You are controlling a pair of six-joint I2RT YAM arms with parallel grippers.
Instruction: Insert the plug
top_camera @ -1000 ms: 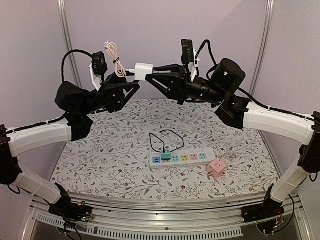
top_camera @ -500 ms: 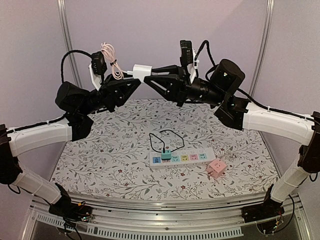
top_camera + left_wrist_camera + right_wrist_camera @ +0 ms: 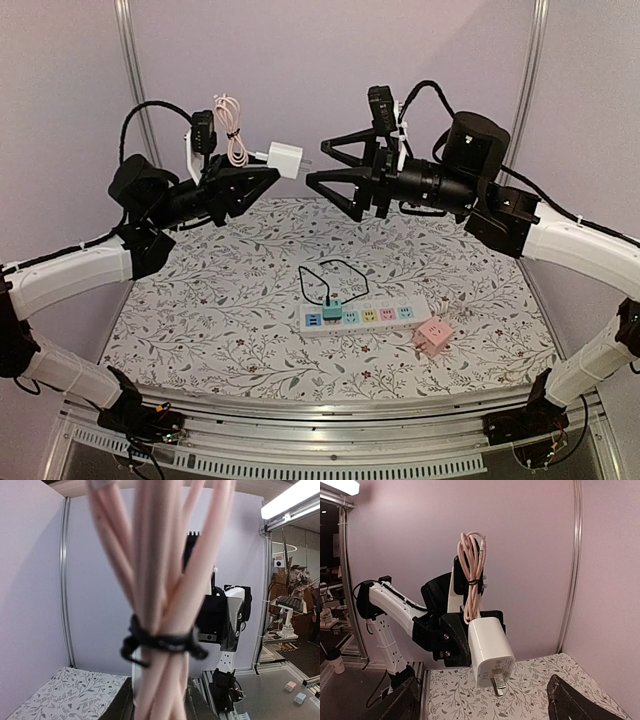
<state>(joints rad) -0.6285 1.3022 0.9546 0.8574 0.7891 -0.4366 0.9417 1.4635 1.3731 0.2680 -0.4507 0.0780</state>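
Note:
High above the table, my left gripper [image 3: 268, 172] is shut on a white charger plug [image 3: 285, 158], whose metal prongs point right toward my right gripper [image 3: 316, 165]. That gripper stands open a short way from the prongs, touching nothing. A pink cable bundle [image 3: 234, 125] tied with a black strap rises from the plug. In the right wrist view the plug [image 3: 490, 652] sits just in front of my wide-apart right fingers [image 3: 402, 702], held from behind by the left gripper [image 3: 451, 639]. The cable bundle [image 3: 160, 580] fills the left wrist view and hides most of the plug. A white power strip [image 3: 365, 317] lies on the table.
A teal plug [image 3: 332, 308] with a looped black cable [image 3: 335, 272] sits in the strip's left end. A pink cube adapter [image 3: 434, 336] lies just right of the strip. The floral tablecloth [image 3: 200, 320] covers the table; metal posts [image 3: 128, 60] stand at the back corners.
My right gripper has opened, let go of the plug and drawn back to the right. The left gripper closed on the plug and now holds it alone.

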